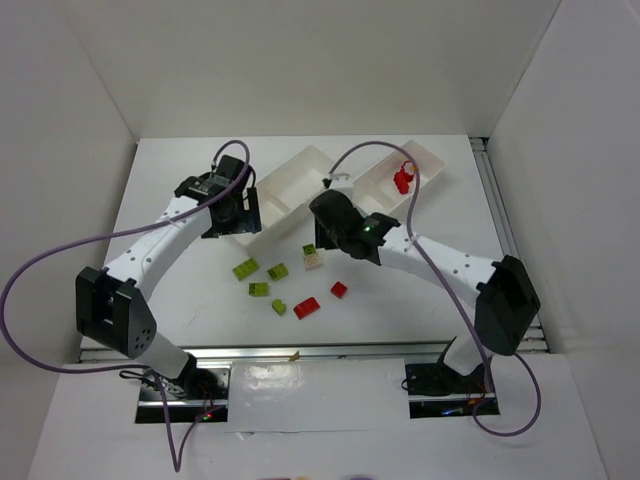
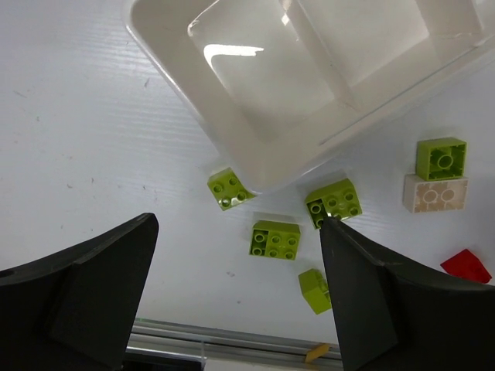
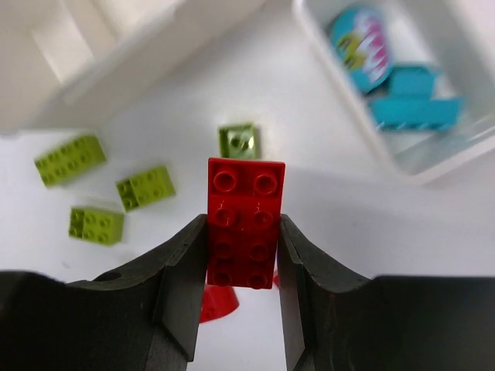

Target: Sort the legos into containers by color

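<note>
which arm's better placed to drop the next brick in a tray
Right. The right jaws are shut on a red brick, close to the right tray, where red pieces already lie. The left jaws stand open and empty above green bricks.

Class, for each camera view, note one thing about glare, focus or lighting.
Left wrist: a bright glare streak lies on the floor of the white tray. Right wrist: the red brick held in the right pincer is sharp, while the cyan bricks behind it are blurred. Top external: light falls evenly on the table, with no strong glare.
</note>
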